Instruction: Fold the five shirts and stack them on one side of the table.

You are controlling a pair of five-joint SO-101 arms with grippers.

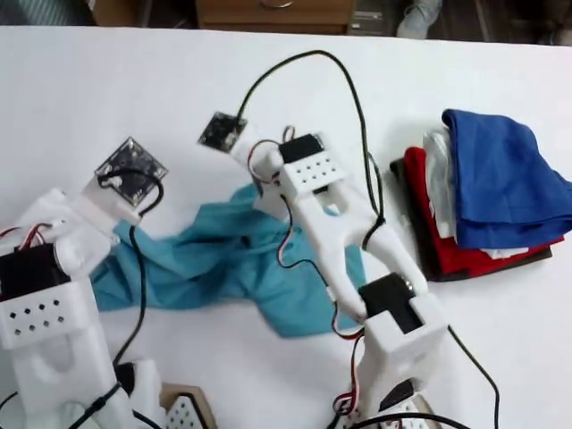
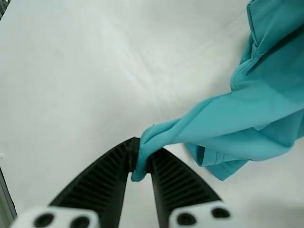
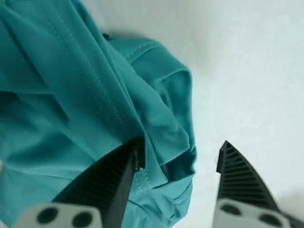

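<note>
White sheeting covered the bench (image 1: 107,80) from edge to edge, and beyond its far edge stood brown wooden furniture (image 1: 268,12). Two white arms were mounted at the near side, with a black cable (image 1: 356,98) looping over the surface from one of them.

Shirts counted: five. One, the teal shirt (image 1: 223,259), lay crumpled and unfolded near the middle of the bench, spread between the two arms. The other four sat folded in one stack (image 1: 483,255) at the right-hand side, apart from the teal shirt. It held a blue shirt (image 1: 505,179) on top, a white shirt (image 1: 438,179) under it, a red shirt (image 1: 429,228) below that, and a dark shirt (image 1: 399,179) at the bottom, touching the bench.

Claws counted: two. The left claw (image 2: 142,154) was clamped on a bunched corner of the teal shirt, with the cloth pinched between both black fingers and drawn out in a strand from the main body of the garment. The right claw (image 3: 181,145) stood with its fingers spread and gripped nothing. One finger (image 3: 118,175) pressed against a stitched fold of the teal shirt, and the other hung over bare bench just beside the cloth.
</note>
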